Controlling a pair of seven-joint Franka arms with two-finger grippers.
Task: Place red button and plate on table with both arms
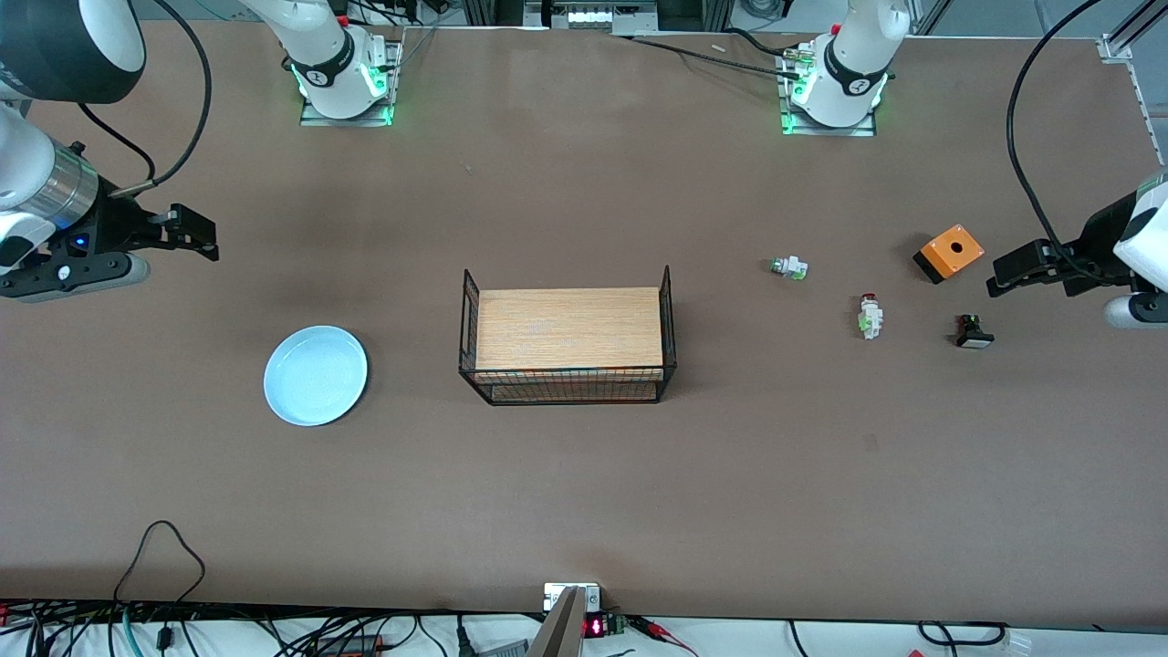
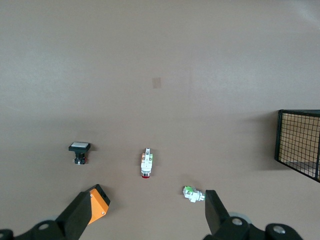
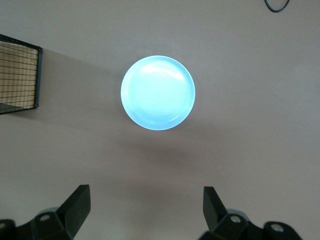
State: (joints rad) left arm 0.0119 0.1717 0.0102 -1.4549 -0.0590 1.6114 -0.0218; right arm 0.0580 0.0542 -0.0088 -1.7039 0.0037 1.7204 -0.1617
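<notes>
Both hands wide open and empty, so the left hand point(image 2: 142, 220) could easily grab the capless white-green part point(image 1: 790, 267) instead of the red button point(image 1: 870, 316).

A robotics lab: two white jointed arms are bolted by green-lit bases point(image 1: 345, 87) to a large matte brown tabletop point(image 1: 584, 474), with black cables point(image 1: 164, 630) and a small red-lit electronics box point(image 1: 595, 626) along its near edge.

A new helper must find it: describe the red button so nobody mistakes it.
From the wire basket with a wooden board top, look toward the left arm's end. The small white push-button switch lies between a similar white-green part and a black switch; only it has a dark red cap.
</notes>
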